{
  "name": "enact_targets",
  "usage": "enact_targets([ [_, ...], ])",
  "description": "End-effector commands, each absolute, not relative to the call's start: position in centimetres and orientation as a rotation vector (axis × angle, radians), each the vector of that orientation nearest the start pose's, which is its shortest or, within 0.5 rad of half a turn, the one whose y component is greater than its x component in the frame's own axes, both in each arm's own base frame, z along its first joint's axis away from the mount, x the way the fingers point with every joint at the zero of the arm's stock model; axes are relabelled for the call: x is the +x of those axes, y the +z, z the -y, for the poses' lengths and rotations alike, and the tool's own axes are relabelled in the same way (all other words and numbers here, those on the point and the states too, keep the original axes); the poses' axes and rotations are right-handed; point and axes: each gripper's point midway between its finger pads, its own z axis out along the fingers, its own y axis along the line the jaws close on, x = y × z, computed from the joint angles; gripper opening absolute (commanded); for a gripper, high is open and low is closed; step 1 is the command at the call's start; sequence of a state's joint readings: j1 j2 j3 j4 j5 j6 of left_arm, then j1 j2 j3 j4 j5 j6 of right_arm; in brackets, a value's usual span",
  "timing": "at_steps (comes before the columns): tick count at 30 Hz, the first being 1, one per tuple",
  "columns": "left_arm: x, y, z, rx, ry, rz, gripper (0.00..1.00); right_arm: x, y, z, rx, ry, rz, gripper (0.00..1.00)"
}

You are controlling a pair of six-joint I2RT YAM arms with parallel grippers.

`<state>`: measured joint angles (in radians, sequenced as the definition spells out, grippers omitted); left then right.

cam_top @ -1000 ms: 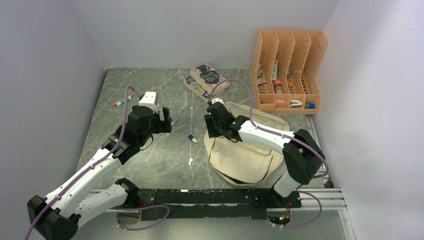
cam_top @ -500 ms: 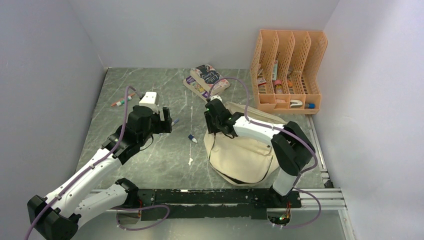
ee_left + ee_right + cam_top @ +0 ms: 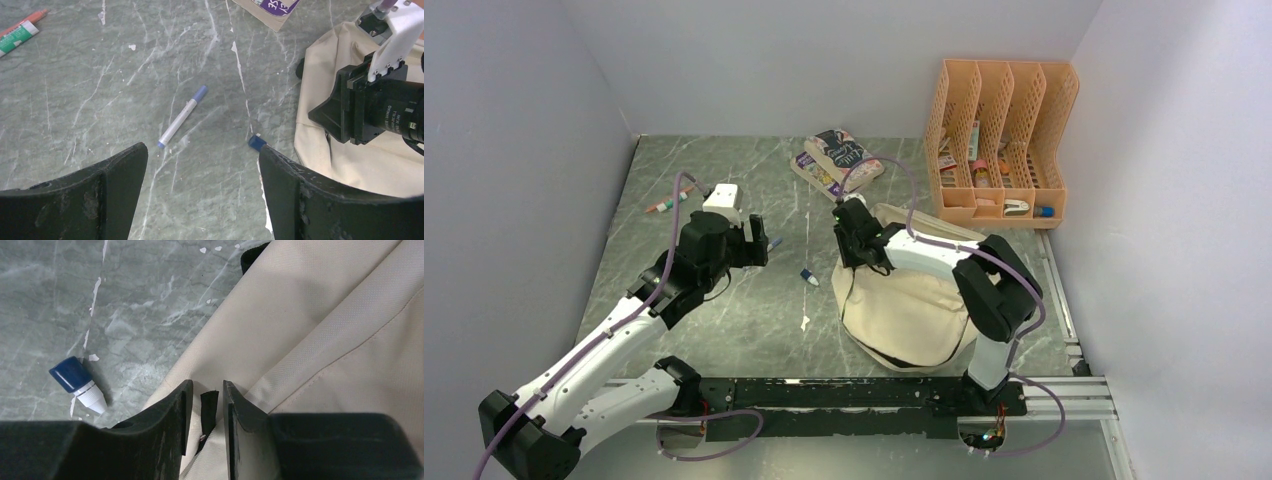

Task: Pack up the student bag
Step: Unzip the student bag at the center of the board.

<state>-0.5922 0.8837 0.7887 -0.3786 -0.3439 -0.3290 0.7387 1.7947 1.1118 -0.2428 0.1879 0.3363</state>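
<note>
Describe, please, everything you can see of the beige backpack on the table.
The backpack is soft cream woven fabric with stitched seams and black trim. It lies slumped on the grey marbled table, right of centre, nearer than the orange file rack. A black strap loops along its near edge. The right gripper sits at its far left corner, fingers narrowly apart around a black tab. A blue-capped bottle lies beside it, not touching.
</note>
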Motion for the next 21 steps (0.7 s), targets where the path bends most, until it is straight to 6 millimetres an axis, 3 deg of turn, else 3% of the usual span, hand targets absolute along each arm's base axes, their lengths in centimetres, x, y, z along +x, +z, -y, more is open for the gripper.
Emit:
enact_targets([
  [1,27.7,20.9,13.1,0.065,-0.247,-2.015,0.86,33.6,4.3,-27.6,-0.41,0.229,-2.436,0.32],
  [8,27.8,20.9,13.1,0.064,-0.246,-2.015,0.86,33.2,4.7,-27.7,-0.414,0.261,-2.429,0.18],
  [13,27.9,20.7,13.1,0.065,-0.252,-2.02,0.86,32.7,5.4,-27.7,-0.406,0.304,-2.412,0.0],
  [21,28.1,20.1,14.5,0.128,-0.32,-2.033,0.91,31.7,7.8,-27.3,-0.303,0.398,-2.35,0.0],
])
